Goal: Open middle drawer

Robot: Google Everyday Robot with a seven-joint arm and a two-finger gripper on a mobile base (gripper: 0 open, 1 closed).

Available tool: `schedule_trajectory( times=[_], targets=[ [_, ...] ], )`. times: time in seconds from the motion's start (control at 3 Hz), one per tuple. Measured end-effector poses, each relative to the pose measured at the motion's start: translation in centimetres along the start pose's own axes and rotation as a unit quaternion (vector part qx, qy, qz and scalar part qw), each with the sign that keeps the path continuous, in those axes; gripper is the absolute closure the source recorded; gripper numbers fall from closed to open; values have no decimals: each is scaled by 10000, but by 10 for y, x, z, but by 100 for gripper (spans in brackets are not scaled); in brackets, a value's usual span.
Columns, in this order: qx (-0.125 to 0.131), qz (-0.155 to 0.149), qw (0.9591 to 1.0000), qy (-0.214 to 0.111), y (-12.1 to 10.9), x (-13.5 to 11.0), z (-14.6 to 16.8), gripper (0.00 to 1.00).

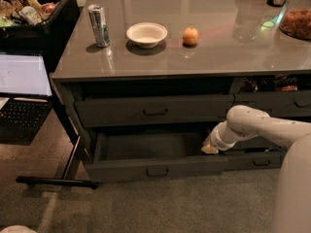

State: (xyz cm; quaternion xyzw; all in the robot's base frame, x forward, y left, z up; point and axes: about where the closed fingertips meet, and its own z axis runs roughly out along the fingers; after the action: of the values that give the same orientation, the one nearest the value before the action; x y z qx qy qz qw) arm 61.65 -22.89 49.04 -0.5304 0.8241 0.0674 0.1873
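Currently pincer [210, 148] hangs at the right end of the pulled-out middle drawer [155, 169], just behind its front panel. Spread or pressed together: cannot tell.

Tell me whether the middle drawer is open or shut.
Open. The middle drawer is pulled out, its grey inside showing behind the front; the gripper sits at its right end.

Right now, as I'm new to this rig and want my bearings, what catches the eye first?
The middle drawer stands pulled out below the counter, plain grey inside showing. The robot's pincer hangs at its right end. On the counter stand a can, bowl and orange.
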Motion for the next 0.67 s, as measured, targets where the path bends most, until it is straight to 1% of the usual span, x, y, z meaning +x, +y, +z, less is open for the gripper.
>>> schedule_trajectory(
  times=[0.33, 0.67],
  targets=[
    [448, 312, 9985, -10, -6, 1, 10, 89],
    [431, 416, 9982, 85, -1, 9, 34, 100]
  ],
)
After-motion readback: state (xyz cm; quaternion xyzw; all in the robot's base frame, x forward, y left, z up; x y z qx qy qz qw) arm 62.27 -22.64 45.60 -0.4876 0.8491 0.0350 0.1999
